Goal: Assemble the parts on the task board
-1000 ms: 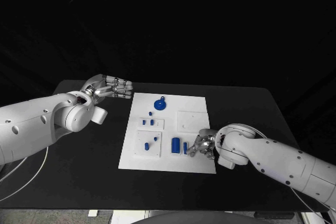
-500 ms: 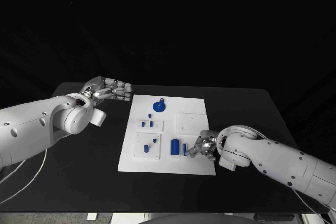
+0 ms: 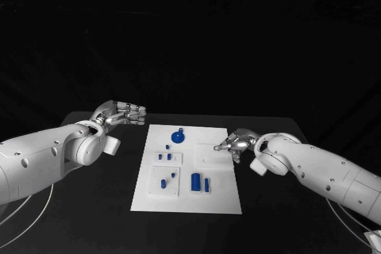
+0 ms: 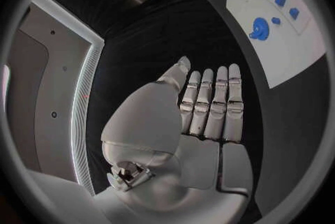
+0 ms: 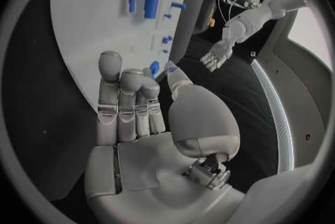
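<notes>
The black table (image 3: 95, 199) carries the flat white rectangular task board (image 3: 222, 193) at its middle, lying lengthwise away from the robot. The robot's left hand (image 3: 120, 113), silver and many-fingered, hangs over bare table just off the board's far left corner; its wrist view shows the fingers (image 4: 213, 102) straight, side by side, with nothing in them. The silver right hand (image 3: 235, 144) is over the board's right edge, about level with the raised white square plate (image 3: 213, 152); from its own wrist the fingers (image 5: 125, 102) lie curled and close together, holding nothing.

On the board, the round blue disc with a small tab (image 3: 179, 136) sits near the far end. Nearer the robot lie the thick blue cylinder (image 3: 196, 180) and, just beside it, the thin blue bar (image 3: 207, 184). Left of those, a slanted blue peg (image 3: 165, 182) rests on a raised plate, and beyond it are two small blue blocks (image 3: 164, 155)
</notes>
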Controlling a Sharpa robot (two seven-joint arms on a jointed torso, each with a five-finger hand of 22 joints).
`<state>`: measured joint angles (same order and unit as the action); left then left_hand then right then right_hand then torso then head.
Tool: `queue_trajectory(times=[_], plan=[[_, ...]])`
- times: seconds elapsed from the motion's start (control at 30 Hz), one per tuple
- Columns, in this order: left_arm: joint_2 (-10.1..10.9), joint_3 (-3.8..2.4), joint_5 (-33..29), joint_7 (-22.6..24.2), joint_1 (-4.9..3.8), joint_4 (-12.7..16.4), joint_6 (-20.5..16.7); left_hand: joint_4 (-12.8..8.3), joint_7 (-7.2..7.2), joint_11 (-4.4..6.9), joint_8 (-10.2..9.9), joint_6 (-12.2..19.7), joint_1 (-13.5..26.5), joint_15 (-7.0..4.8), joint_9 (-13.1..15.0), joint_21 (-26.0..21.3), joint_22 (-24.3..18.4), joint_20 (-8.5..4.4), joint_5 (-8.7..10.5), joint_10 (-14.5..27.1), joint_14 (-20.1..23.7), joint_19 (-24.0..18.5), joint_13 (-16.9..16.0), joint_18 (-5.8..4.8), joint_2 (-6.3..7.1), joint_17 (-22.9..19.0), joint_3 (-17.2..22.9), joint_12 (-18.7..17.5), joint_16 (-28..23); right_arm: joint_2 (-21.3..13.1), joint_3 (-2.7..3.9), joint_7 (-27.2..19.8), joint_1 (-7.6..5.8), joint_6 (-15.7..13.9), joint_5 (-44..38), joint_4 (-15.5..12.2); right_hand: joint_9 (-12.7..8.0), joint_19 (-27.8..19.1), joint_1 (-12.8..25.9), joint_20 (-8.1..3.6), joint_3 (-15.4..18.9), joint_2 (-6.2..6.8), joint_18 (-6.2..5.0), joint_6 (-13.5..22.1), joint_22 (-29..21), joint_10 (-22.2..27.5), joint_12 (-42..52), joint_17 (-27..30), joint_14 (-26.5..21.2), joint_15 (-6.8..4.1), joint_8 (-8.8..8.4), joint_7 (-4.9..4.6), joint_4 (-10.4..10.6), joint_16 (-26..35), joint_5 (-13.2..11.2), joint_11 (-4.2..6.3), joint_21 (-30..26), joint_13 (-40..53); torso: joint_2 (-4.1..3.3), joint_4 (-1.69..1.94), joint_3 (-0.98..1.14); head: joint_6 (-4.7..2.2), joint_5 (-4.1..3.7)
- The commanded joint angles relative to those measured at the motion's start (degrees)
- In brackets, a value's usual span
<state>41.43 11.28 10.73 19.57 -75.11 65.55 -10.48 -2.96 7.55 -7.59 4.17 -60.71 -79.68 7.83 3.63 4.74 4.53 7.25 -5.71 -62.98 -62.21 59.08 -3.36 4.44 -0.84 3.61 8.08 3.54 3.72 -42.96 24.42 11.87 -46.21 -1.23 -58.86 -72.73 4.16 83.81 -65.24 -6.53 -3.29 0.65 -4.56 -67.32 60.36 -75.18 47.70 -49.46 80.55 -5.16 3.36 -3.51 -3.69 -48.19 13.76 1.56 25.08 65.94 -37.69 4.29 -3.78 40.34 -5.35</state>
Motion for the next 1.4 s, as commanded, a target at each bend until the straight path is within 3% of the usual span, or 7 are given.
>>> queue_trajectory(times=[0.03, 0.63, 0.8, 0.83, 0.93, 0.97, 1.4], plan=[[-0.89, -0.02, -3.03, 3.50, 0.07, -1.69, -0.61, -0.06, -0.10, 0.03, -0.46, -0.56, 0.09, -0.10, -0.02, 0.21, 0.08, -0.01, -0.14, -0.45, -0.53, 0.43, 0.09, 0.54, -0.48, -0.03, 0.55, -0.14, -0.24, 1.76, -0.01, -13.69, -1.62, -5.47, 9.23, 4.81, -0.09, 0.48, -0.64, 0.57, 0.47, -1.33, -0.30, 0.47, -4.44, 2.85, -7.94, 2.45, -0.78, 0.35, 0.23, -0.18, -1.56, 3.98, 0.54, -0.04, -5.54, -6.96, 1.93, -0.32, -0.10, -0.76, -0.10], [-7.24, -0.26, -12.54, 4.02, 1.08, -12.98, 0.49, 1.44, -1.16, 0.08, -1.40, 19.63, 2.02, 0.52, -0.81, -0.83, -0.57, 5.88, 0.76, 20.08, 15.44, -7.18, 0.58, 4.06, 0.79, -0.57, -8.12, -0.75, -0.70, 12.14, 0.03, -27.53, -5.65, -4.18, 29.73, 24.90, -0.72, -26.19, 0.72, 16.25, 0.72, -4.43, -3.66, 12.56, -56.59, 15.28, -44.10, 45.98, -17.66, 12.75, 0.13, -4.59, -5.26, 44.58, 2.30, -9.83, -21.00, -62.62, 4.63, -0.92, 0.94, -4.44, -0.41], [-7.82, -0.32, -13.00, 4.18, 1.44, -14.12, 1.15, 1.12, -0.69, 0.10, -1.24, 17.24, 2.01, 0.40, -0.69, -0.83, -0.56, 7.30, 0.58, 19.14, 15.39, -7.49, 0.55, 6.02, -0.03, -0.58, -8.65, -0.73, -0.72, 12.70, 0.03, -28.43, -5.71, -3.83, 31.04, 25.70, -0.74, -26.27, 0.77, 16.23, 1.42, -4.76, -3.60, 12.78, -56.63, 15.34, -44.15, 46.00, -17.84, 12.93, 0.09, -4.66, -5.15, 44.60, 2.19, -10.00, -21.09, -62.60, 4.64, -1.07, 1.16, -4.94, -0.24], [-7.58, -0.23, -10.69, 2.96, 1.41, -13.85, -0.06, 2.96, -7.55, 7.59, -4.17, 60.71, 25.39, -7.83, -3.63, -4.74, -4.53, -7.25, 5.71, 62.98, 62.21, -59.08, 3.36, -4.44, 0.84, -3.61, -8.08, -3.54, -3.72, 12.52, 0.00, -25.01, -5.67, -5.21, 27.46, 25.49, -4.16, -43.62, 20.05, 6.53, 3.29, -0.65, 4.56, 67.32, -60.36, 33.12, -47.70, 49.46, -36.40, 5.16, -3.36, 3.51, 3.69, 48.19, -13.76, -1.56, -25.08, -65.94, 4.51, -0.94, 0.92, -4.63, -0.33], [-7.39, -0.42, -10.69, 3.09, 1.65, -13.17, -0.66, 2.96, -7.55, 7.59, -4.17, 60.71, 29.63, -7.83, -3.63, -4.74, -4.53, -7.25, 5.71, 62.98, 62.21, -59.08, 3.36, -4.44, 0.84, -3.61, -8.08, -3.54, -3.72, 12.29, -0.38, -25.28, -5.80, -5.81, 27.96, 24.81, -4.16, -83.81, 23.67, 6.53, 3.29, -0.65, 4.56, 67.32, -60.36, 75.18, -47.70, 49.46, -40.14, 5.16, -3.36, 3.51, 3.69, 48.19, -13.76, -1.56, -25.08, -65.94, 4.63, -1.14, 1.09, -4.71, 0.01], [-7.26, -0.55, -10.69, 3.18, 1.80, -12.72, -1.05, 2.96, -7.55, 7.59, -4.17, 60.71, 31.45, -7.83, -3.63, -4.74, -4.53, -7.25, 5.71, 62.98, 62.21, -59.08, 3.36, -4.44, 0.84, -3.61, -8.08, -3.54, -3.72, 12.14, -0.64, -25.45, -5.89, -6.21, 28.29, 24.36, -4.16, -83.81, 65.24, 6.53, 3.29, -0.65, 4.56, 67.32, -60.36, 75.18, -47.70, 49.46, -80.55, 5.16, -3.36, 3.51, 3.69, 48.19, -13.76, -1.56, -25.08, -65.94, 4.71, -1.28, 1.20, -4.76, 0.24], [-2.46, -5.44, -10.71, 6.39, 7.80, 4.21, -15.91, 2.96, -7.55, 7.59, -4.17, 60.71, 79.68, -7.83, -3.63, -4.74, -4.53, -7.25, 5.71, 62.98, 62.21, -59.08, 3.36, -4.44, 0.84, -3.61, -8.08, -3.54, -3.72, 6.50, -10.32, -32.05, -9.17, -21.14, 40.73, 7.43, -4.16, -83.81, 65.24, 6.53, 3.29, -0.65, 4.56, 67.32, -60.36, 75.18, -47.70, 49.46, -80.55, 5.16, -3.36, 3.51, 3.69, 48.19, -13.76, -1.56, -25.08, -65.94, 6.47, -4.22, 3.72, -5.94, 5.23]])
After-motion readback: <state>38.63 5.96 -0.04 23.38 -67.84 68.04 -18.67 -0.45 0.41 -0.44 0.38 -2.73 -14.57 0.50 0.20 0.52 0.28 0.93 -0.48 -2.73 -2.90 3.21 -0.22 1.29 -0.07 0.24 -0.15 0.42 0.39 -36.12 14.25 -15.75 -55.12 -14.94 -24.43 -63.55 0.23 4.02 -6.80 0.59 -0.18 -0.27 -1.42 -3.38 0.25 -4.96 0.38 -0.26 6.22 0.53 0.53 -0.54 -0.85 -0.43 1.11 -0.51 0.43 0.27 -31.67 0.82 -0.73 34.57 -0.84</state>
